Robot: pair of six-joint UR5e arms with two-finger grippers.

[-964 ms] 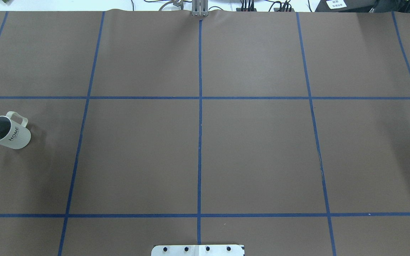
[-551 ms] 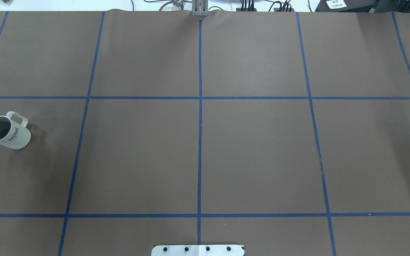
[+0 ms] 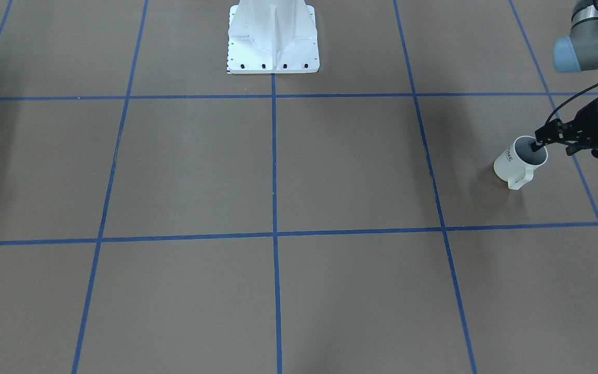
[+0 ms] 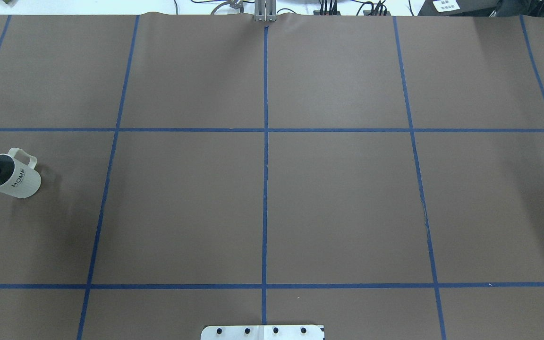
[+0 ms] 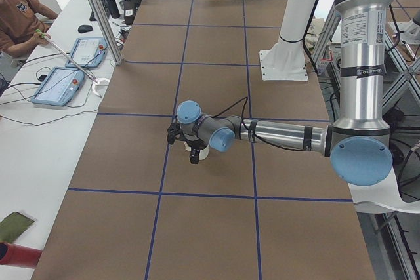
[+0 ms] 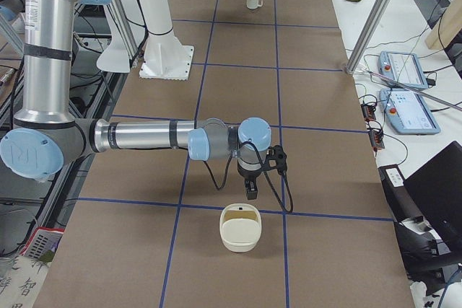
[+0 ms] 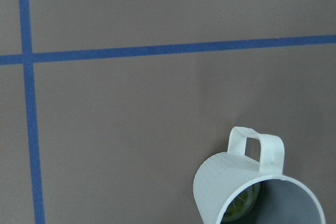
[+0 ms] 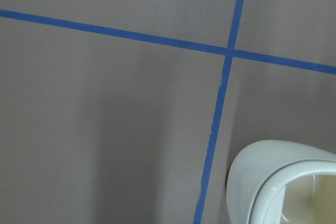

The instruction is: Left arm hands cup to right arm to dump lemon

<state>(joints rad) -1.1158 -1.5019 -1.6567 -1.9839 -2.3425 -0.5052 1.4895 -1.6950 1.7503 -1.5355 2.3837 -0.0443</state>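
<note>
Cup (image 3: 512, 163) w/ lemon (image 7: 242, 202) inside, L gripper (image 3: 553, 149) spread at rim; R gripper (image 6: 251, 191) state unclear.

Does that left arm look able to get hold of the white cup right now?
Probably yes: the left pincer hovers right at the rim of the cup, which stands upright, and nothing lies between them.

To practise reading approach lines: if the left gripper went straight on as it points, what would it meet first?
Probably the rim of the white mug: the left gripper points down, one finger over its mouth. The lemon lies deeper inside; depth unclear.
</note>
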